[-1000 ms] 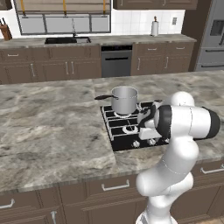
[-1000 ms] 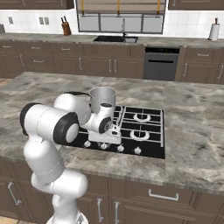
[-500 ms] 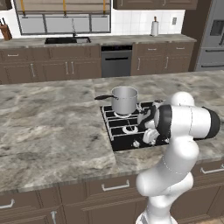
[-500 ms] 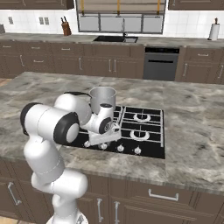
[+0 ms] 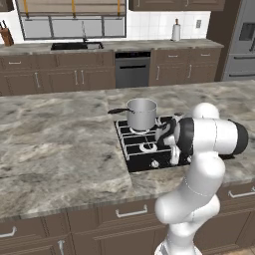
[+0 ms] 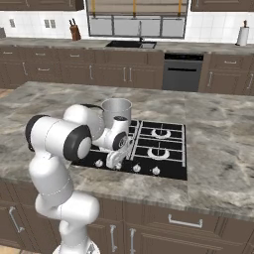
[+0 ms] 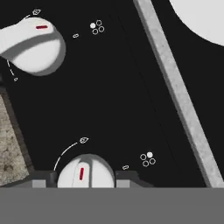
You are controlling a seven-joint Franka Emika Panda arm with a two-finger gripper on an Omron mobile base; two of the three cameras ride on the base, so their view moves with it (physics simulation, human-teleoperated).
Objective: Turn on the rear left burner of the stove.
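Left base view: a knife block (image 5: 5, 36) stands at the far left of the back counter, then a sink (image 5: 76, 46) under the window, a dishwasher (image 5: 132, 69) below the counter, and a paper towel roll (image 5: 176, 32) toward the right. On the marble bench (image 5: 60, 144) in front, the stove (image 5: 137, 153) is set into the top near the front edge. A steel pot (image 5: 142, 113) with a dark handle pointing left sits on the stove's rear left corner, covering the rear left burner, so the burner itself can be made out only in part. Just in front of the pot lies another ring burner (image 5: 147, 147), and a small silver knob (image 5: 155, 163) sits by the stove's front edge. The white arm (image 5: 211, 137) reaches across the stove's front right part.

Right base view: the pot (image 6: 117, 109) again stands at the stove's (image 6: 168, 171) rear left corner, with two ring burners (image 6: 160, 133) uncovered to its right. The gripper (image 6: 117, 163) is down at the row of knobs along the stove's front edge, toward the left end.

Hand view: one silver knob (image 7: 33, 45) with a red mark lies at the upper left; a second knob (image 7: 85, 171) sits at the bottom between the two dark fingertips (image 7: 43, 177), which stand close on either side of it. Whether they press on it I cannot tell.
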